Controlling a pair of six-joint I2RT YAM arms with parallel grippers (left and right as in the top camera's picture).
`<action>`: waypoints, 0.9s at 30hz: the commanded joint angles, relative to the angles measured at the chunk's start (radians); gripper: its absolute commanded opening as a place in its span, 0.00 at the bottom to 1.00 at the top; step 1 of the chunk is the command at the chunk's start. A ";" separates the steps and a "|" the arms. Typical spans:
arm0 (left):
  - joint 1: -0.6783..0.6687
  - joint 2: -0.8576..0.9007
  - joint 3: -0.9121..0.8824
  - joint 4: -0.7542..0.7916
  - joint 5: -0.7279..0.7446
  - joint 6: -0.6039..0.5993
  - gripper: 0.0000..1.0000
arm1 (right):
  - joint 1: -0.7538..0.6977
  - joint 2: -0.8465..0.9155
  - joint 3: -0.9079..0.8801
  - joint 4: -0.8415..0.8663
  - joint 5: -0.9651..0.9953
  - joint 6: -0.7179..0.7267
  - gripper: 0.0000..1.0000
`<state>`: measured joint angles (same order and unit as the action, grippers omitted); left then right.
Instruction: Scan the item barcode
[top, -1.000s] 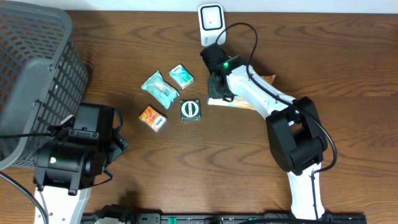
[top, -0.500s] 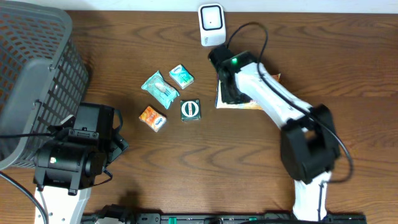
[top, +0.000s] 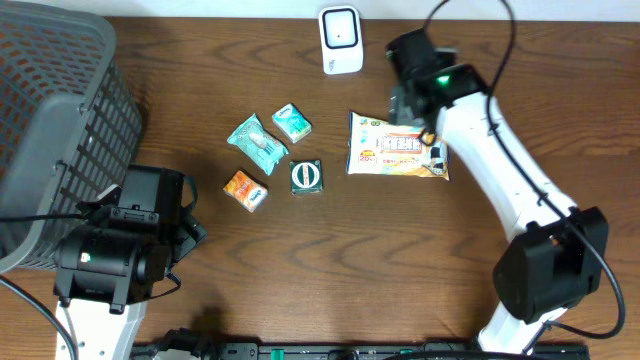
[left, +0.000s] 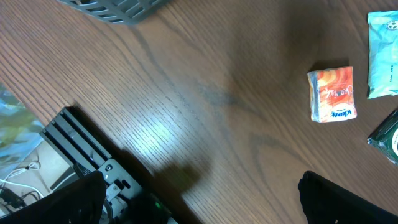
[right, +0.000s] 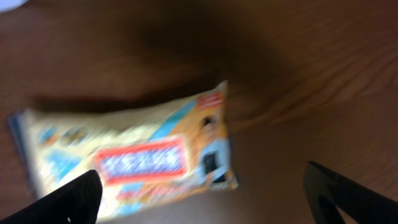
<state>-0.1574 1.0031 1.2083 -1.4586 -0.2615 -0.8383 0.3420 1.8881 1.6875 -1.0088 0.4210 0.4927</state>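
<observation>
Pack (top: 397, 158): lying flat on table (top: 400, 260), label up, just right of small packets (top: 257, 142), near scanner (top: 340, 40). Looking light, soft, crinkly, likely slippery film; favouring a pinch across a short sealed edge. Right gripper (right: 202, 190) hovering above, jaws spread, gripping nothing. Left gripper (left: 199, 186) idling open.

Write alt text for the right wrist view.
A blurred, flat cream packet with red-and-blue print lies on the dark brown wooden table, untouched by the open right tool, whose black fingers frame the bottom corners.
</observation>
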 joint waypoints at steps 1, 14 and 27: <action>0.004 -0.005 0.019 -0.003 -0.016 -0.010 0.98 | -0.068 0.031 0.000 0.035 -0.026 -0.014 0.98; 0.004 -0.005 0.019 -0.003 -0.016 -0.009 0.98 | -0.247 0.216 -0.001 0.163 -0.332 -0.209 0.99; 0.004 -0.005 0.019 -0.003 -0.016 -0.009 0.98 | -0.237 0.262 -0.001 -0.155 -0.592 -0.289 0.96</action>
<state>-0.1574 1.0031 1.2083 -1.4586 -0.2611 -0.8383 0.0875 2.1532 1.6855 -1.1255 -0.0776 0.2260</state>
